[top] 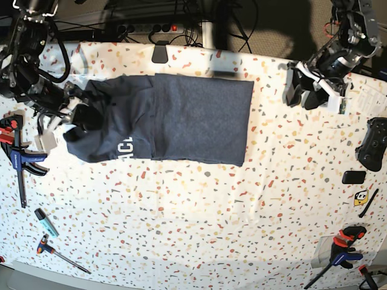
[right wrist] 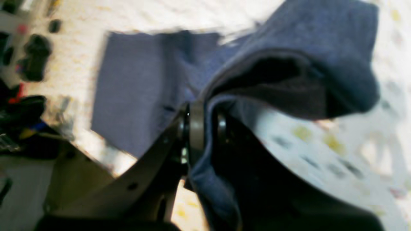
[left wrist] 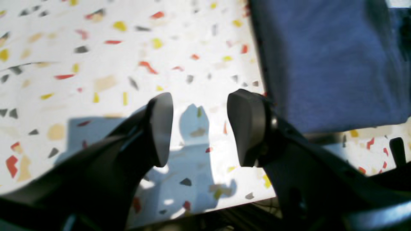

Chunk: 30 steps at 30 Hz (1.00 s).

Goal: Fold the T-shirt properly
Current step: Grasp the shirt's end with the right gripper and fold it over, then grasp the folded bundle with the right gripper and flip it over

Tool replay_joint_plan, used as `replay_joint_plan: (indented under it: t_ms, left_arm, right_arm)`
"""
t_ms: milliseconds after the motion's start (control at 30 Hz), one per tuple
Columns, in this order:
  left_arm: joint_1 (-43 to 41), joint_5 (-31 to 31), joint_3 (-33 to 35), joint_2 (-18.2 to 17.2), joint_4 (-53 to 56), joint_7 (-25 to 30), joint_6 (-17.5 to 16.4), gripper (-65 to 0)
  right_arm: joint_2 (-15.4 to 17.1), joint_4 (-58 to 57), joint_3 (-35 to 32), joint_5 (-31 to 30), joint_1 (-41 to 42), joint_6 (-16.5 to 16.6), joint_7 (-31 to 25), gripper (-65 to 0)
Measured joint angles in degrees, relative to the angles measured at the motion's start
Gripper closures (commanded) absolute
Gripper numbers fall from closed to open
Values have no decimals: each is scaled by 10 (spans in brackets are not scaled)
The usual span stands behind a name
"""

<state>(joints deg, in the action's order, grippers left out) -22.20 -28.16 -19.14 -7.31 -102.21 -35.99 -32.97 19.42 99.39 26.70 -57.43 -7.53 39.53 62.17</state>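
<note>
The navy T-shirt lies spread on the speckled table, its left part doubled over so white lettering shows. My right gripper at the shirt's left end is shut on a bunched fold of the fabric. In the right wrist view the cloth is pinched between the fingers and drapes up over them. My left gripper hovers off the shirt's right edge. In the left wrist view it is open with nothing between its pads, and the shirt lies just past them.
Clamps, a marker and a screwdriver lie along the left edge. A game controller, a small black object and another clamp sit at the right. Cables and a power strip run along the back.
</note>
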Motion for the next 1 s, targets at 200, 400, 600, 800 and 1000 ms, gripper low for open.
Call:
replay_joint_plan:
  t_ms: [200, 400, 600, 800, 1000]
  left_arm:
    - [0, 1, 0, 13, 11, 0, -1, -301]
    - [0, 1, 0, 13, 13, 0, -1, -301]
    - [0, 1, 0, 13, 13, -1, -1, -301]
    - [0, 1, 0, 13, 13, -2, -1, -301]
    - [0, 0, 0, 12, 13, -2, -1, -301]
  right_arm:
    - [-58, 80, -94, 5, 1, 0, -7, 0]
    - [-130, 80, -225, 121, 16, 0, -59, 0]
    - [-191, 77, -343, 283, 26, 0, -131, 0]
    - [-230, 20, -416, 383, 31, -29, -177, 0]
    - [-254, -25, -445, 370, 53, -31, -179, -282]
